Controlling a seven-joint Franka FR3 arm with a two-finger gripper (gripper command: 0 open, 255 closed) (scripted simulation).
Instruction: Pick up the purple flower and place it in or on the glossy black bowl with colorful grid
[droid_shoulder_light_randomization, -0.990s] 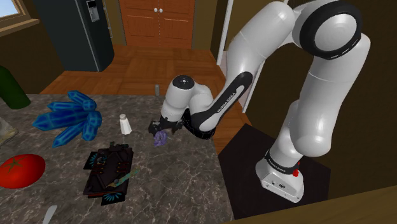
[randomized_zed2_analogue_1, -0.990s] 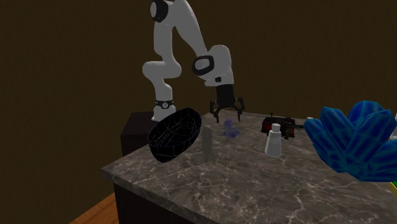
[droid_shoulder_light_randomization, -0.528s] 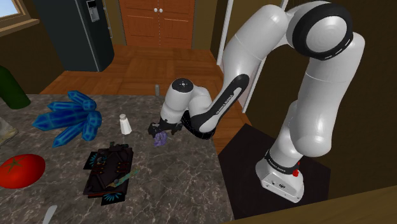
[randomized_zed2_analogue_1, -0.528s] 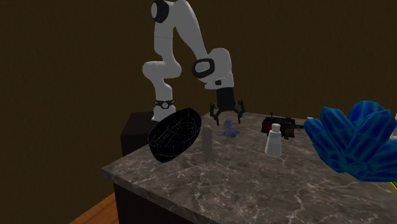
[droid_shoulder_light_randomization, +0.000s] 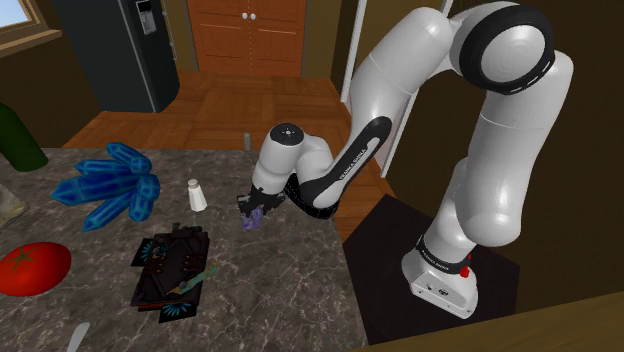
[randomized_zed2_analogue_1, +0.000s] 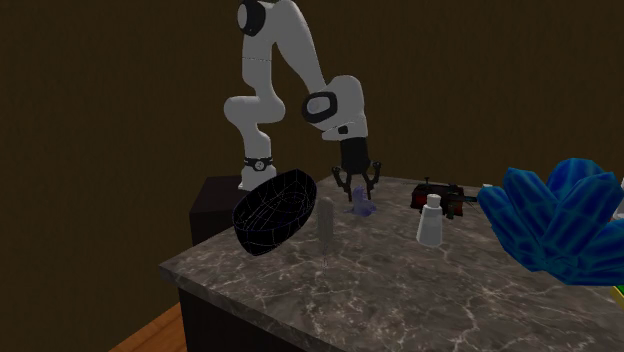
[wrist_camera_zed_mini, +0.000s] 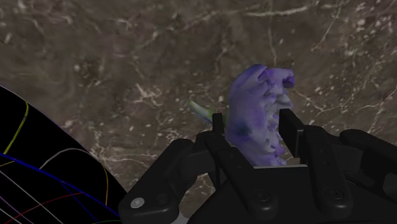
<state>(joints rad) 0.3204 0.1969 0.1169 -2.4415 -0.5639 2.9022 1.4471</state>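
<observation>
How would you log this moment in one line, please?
phase: grasp | jaws: shut on purple flower | flower: on marble counter | black grid bowl: flower not in it yet

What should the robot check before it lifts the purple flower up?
1. The purple flower sits between the fingers of the gripper: ok.
2. The fingers clasp it on both sides: ok, judging by the wrist view.
3. The black bowl is close to the gripper: ok.
4. The bowl sits level: not ok, it looks tilted on the counter.
5. The grey cylinder is out of the way to the bowl: cannot tell.
</observation>
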